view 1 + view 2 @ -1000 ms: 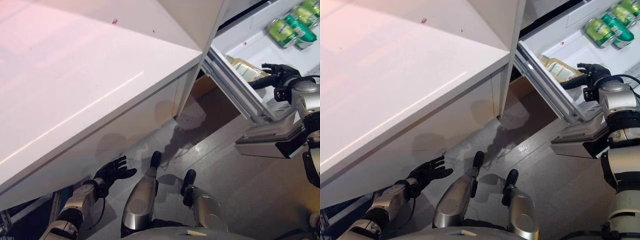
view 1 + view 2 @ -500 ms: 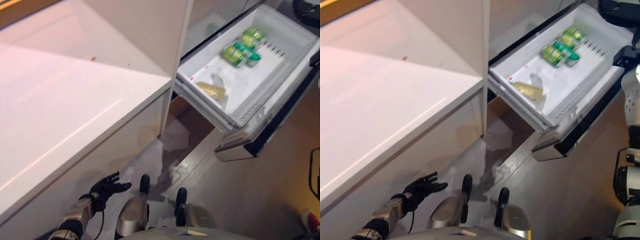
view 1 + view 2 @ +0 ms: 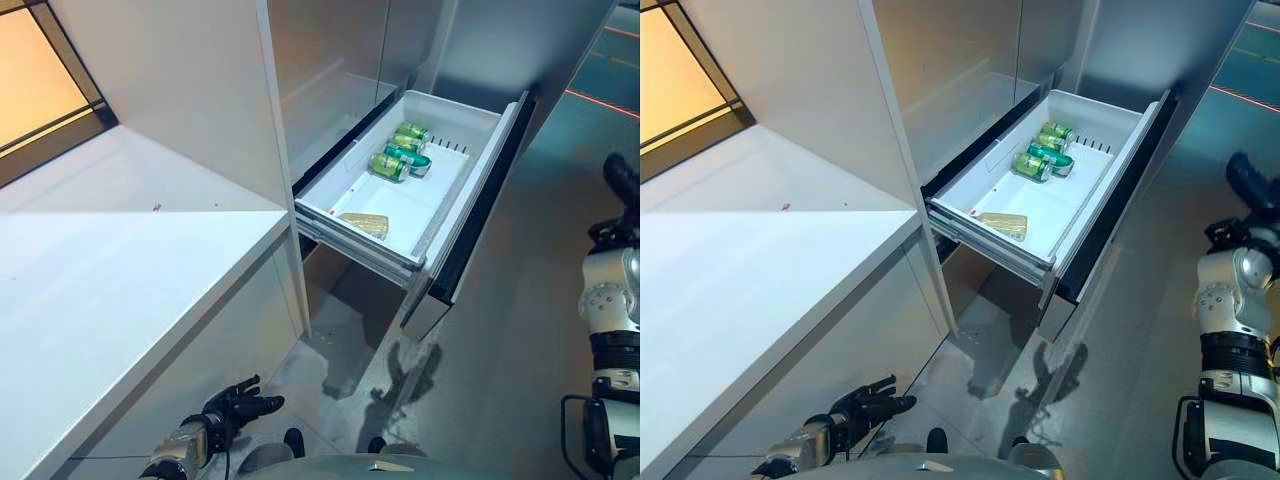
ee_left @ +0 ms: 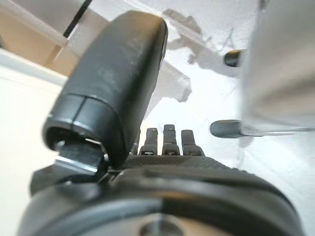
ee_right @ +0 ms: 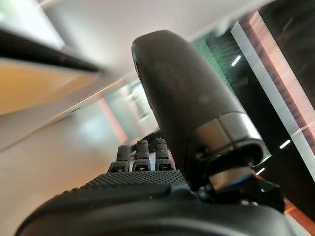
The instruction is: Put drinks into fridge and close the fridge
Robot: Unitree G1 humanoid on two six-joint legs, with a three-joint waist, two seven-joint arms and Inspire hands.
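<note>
While the fridge drawer stands pulled fully out, nothing is held by either hand. At the far left a white worktop is seen, its front edge running down toward the lower left, with a tall white panel rising at its right end. The left hand is found low, below the worktop edge and just above the grey floor, its fingers spread and relaxed, well apart from the drawer. To the right of the panel the drawer projects over the floor. Inside it, green cans lie on their sides in a cluster toward the back, and a pale yellowish drink pack lies flat near the front left corner, apart from the cans. The middle of the drawer bottom is bare. Open floor is seen under and to the right of the drawer front. The right hand is raised at the far right edge, well clear of the drawer; in its wrist view the fingers are extended and empty.
</note>
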